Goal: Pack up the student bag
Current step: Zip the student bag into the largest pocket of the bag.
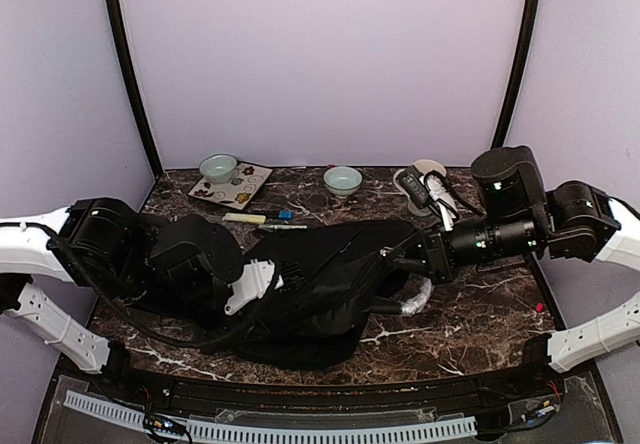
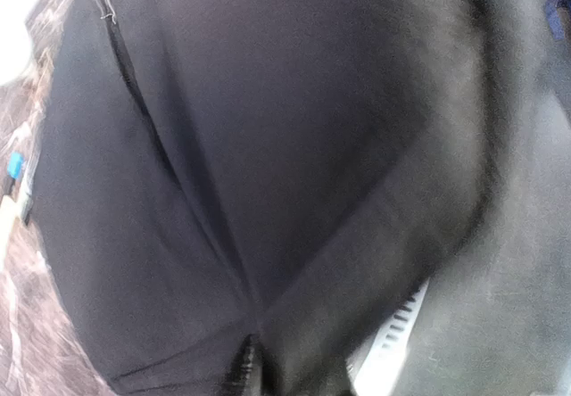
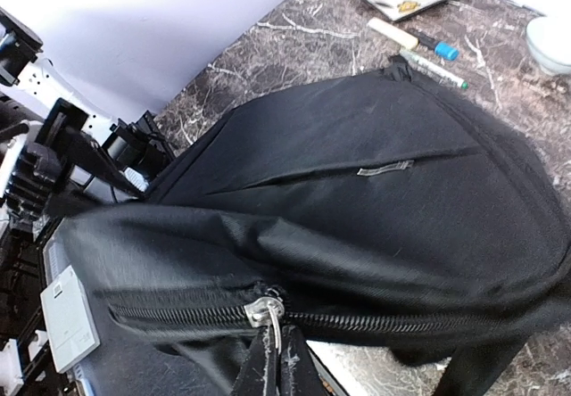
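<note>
Marble table [image 1: 480,314], student bag [image 1: 330,274] close to its near edge; right gripper [image 3: 272,360] tight on zipper pull [image 3: 266,311], left gripper [image 1: 262,286] unreadable.

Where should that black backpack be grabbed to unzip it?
By the small metal zipper pull on the student bag, pinched edge-on from the right arm's side: it dangles free of the soft fabric, and the right end effector is shut on it.
</note>
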Robot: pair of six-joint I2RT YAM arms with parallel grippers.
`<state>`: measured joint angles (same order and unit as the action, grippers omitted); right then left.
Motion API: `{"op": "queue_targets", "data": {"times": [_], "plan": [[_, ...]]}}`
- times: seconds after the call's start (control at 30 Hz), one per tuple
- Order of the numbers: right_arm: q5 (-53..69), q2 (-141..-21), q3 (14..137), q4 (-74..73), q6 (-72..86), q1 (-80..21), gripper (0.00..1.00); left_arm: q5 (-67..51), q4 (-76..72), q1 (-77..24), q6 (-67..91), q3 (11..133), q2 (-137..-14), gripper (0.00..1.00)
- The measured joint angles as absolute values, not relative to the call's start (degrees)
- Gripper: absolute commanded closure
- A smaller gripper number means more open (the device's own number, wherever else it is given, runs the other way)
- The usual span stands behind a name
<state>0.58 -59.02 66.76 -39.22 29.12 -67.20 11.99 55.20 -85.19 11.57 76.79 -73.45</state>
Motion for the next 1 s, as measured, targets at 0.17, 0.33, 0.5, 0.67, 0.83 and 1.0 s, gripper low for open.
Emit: {"op": "queue_targets", "data": {"times": [0.17, 0.33, 0.5, 0.67, 0.83, 1.0], "plan": [[3.6, -61.6, 67.3, -38.8, 29.4, -65.8, 1.0, 11.7, 61.0, -86.5, 14.5, 81.7, -73.0, 0.25], [6.6, -65.1, 70.3, -38.3, 29.7, -68.9, 1.0, 13.2, 65.0, -86.5, 18.2, 95.7, -75.7, 0.11], [8.4, -69.9, 74.2, -36.9, 29.7, -73.4, 1.0, 13.1, 65.1, -86.4, 19.3, 101.9, -79.3, 0.08], [8.3, -71.4, 76.1, -36.5, 29.7, -74.6, 1.0, 13.1, 65.3, -86.4, 19.3, 101.9, -84.1, 0.27], [7.9, -70.8, 76.2, -36.1, 29.7, -74.6, 1.0, 14.6, 65.9, -86.4, 18.4, 101.9, -86.5, 0.94], [6.1, -70.6, 76.5, -36.3, 29.5, -74.6, 1.0, 16.1, 66.4, -86.4, 17.8, 101.9, -86.5, 1.0]]}}
